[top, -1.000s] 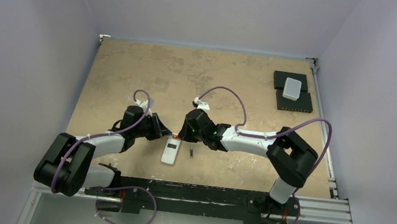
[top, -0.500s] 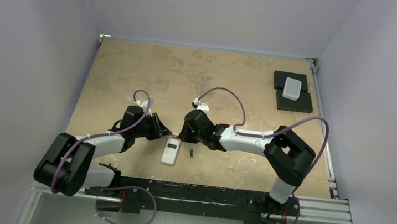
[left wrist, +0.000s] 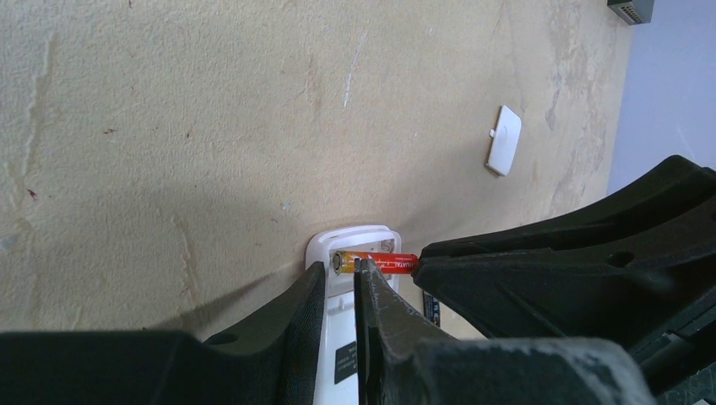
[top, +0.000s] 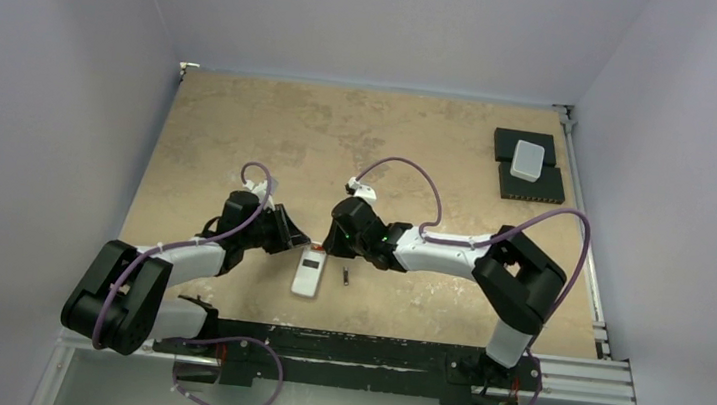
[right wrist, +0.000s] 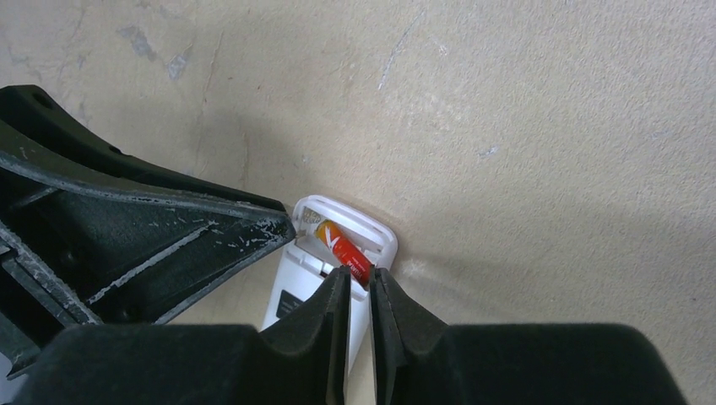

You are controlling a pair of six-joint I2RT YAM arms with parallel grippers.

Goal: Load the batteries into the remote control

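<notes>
Near the front edge of the table (top: pixel 361 142), the remote control (top: pixel 308 276) lies white back upward between the two arms, its compartment open at the far end. One battery (left wrist: pixel 376 262), red-orange, sits slantwise across that compartment. The right gripper (right wrist: pixel 360 278) has its fingers drawn close and pinches one end of this battery. The left gripper (left wrist: pixel 341 272) has its fingers narrowly apart at the compartment rim, one tip touching the battery; whether they clamp the remote's wall cannot be told. A second battery (top: pixel 345 279) lies loose on the table just right of the remote. A small white cover (left wrist: pixel 505 152) lies well apart.
</notes>
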